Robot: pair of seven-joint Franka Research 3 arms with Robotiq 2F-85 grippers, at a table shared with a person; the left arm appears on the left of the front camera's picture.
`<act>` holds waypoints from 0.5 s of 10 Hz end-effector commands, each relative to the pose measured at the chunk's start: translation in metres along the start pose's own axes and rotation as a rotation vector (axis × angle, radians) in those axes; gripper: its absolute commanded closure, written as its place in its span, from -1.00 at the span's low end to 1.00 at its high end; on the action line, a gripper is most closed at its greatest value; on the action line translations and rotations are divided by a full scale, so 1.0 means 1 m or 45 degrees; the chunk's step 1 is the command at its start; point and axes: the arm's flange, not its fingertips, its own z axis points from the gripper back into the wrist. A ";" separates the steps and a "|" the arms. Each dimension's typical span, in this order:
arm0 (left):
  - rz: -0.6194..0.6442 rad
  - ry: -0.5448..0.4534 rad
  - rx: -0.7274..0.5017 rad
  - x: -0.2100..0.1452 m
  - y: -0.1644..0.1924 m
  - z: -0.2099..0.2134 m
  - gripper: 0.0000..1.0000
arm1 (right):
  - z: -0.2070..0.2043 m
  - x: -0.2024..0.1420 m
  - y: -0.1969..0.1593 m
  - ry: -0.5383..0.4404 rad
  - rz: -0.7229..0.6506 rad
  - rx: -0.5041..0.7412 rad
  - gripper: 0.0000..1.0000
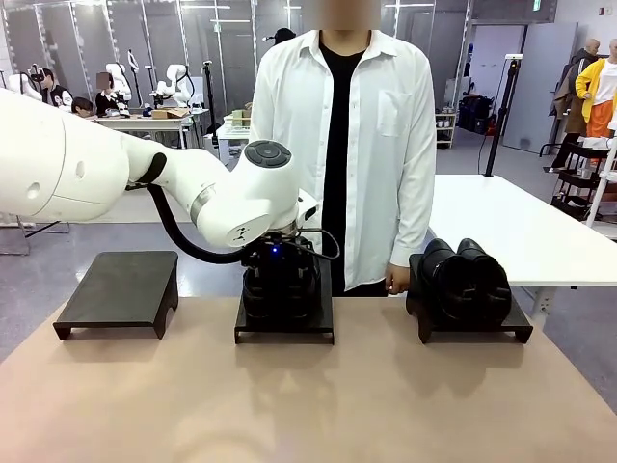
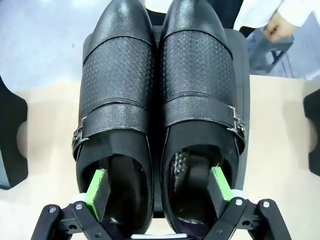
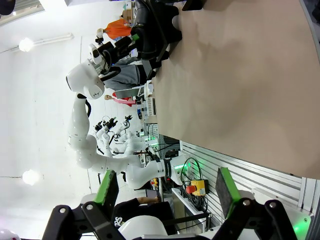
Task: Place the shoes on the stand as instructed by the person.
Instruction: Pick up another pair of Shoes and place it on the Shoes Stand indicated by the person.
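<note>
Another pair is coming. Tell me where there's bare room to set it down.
The left stand is bare. The middle stand holds shoes under the left gripper; the right stand holds another pair.

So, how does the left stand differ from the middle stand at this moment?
The left stand carries nothing on its top, while the middle stand holds a pair of black shoes. The left gripper hangs over the middle stand with its open fingers inside the shoe openings; no gripper is near the left stand. Both are low black stands on the same table.
</note>
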 end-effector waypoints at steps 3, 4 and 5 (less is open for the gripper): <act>-0.019 -0.016 -0.001 -0.001 -0.001 -0.004 -1.00 | -0.002 -0.004 0.003 0.009 -0.007 -0.006 -1.00; -0.019 -0.016 -0.001 -0.001 -0.001 -0.004 -1.00 | -0.002 -0.004 0.003 0.009 -0.007 -0.006 -1.00; -0.019 -0.016 -0.001 -0.001 -0.001 -0.004 -1.00 | -0.002 -0.004 0.003 0.009 -0.007 -0.006 -1.00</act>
